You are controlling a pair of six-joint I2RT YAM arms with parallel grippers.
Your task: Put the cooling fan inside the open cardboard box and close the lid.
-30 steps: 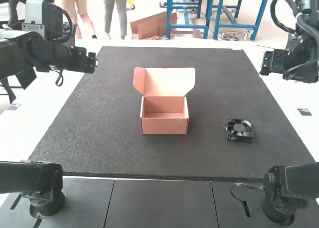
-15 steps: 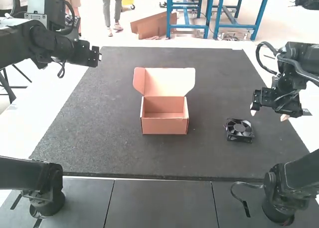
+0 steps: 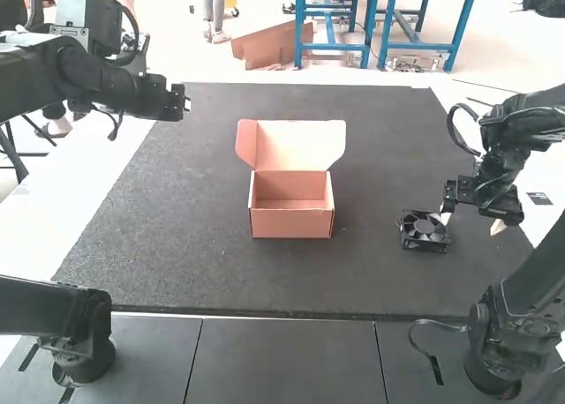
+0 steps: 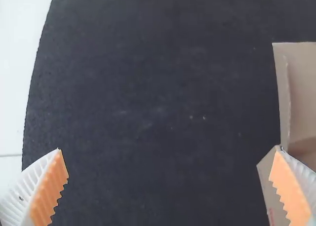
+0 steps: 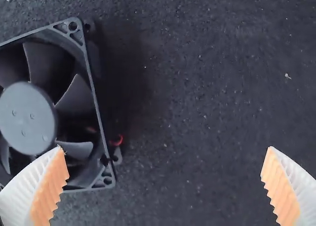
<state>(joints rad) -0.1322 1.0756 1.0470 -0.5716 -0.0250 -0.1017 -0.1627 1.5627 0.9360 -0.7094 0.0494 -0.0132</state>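
A: Where is the left gripper point(image 3: 179, 102)?
B: Over the far-left edge of the black mat point(image 3: 177, 228), spread wide, holding nothing.
A: The cardboard box point(image 3: 291, 205)?
B: Mid-mat, lid up. The cooling fan point(image 3: 425, 230) lies flat to its right.
A: Right gripper point(image 3: 470, 221)?
B: Wide open and empty, with one finger at the fan's right edge.

Fixed overview plus two downward-looking wrist cameras.
The high view looks forward and down from behind the arms, taking in the whole mat point(image 3: 177, 210). The left wrist view hangs farther off, at 10 o'clock of the cardboard box point(image 3: 291, 214), catching its edge; the right wrist view sits close over the cooling fan point(image 3: 424, 230), at the box's 4 o'clock.
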